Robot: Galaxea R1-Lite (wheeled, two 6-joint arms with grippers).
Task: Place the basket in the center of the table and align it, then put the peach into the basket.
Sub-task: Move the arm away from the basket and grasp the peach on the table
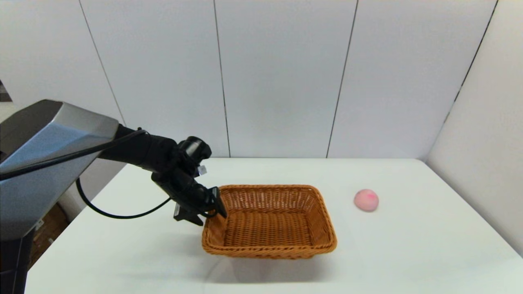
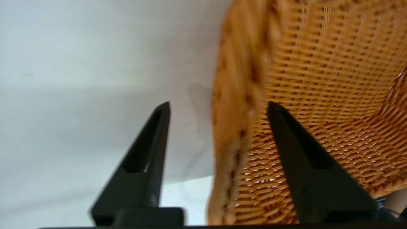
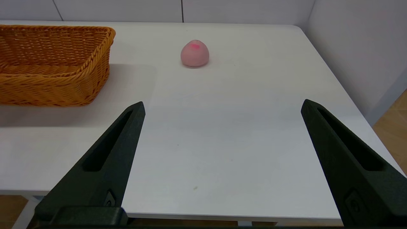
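The orange-brown wicker basket (image 1: pixel 269 250) sits near the middle of the white table (image 1: pixel 408 253). My left gripper (image 1: pixel 211 218) is open at the basket's left short side. In the left wrist view this gripper (image 2: pixel 218 103) straddles the braided rim of the basket (image 2: pixel 334 63), one finger inside and one outside, with a gap on the outer side. The pale-pink peach (image 1: pixel 366 200) lies on the table to the basket's right, apart from it. My right gripper (image 3: pixel 223 102) is out of the head view; it hangs open over the table's near right edge, facing the peach (image 3: pixel 195 53) and the basket (image 3: pixel 54 86).
White wall panels (image 1: pixel 286 81) close the table's back and right side. A black cable (image 1: pixel 122 214) loops under my left arm. Bare tabletop (image 3: pixel 222 143) lies between my right gripper and the peach.
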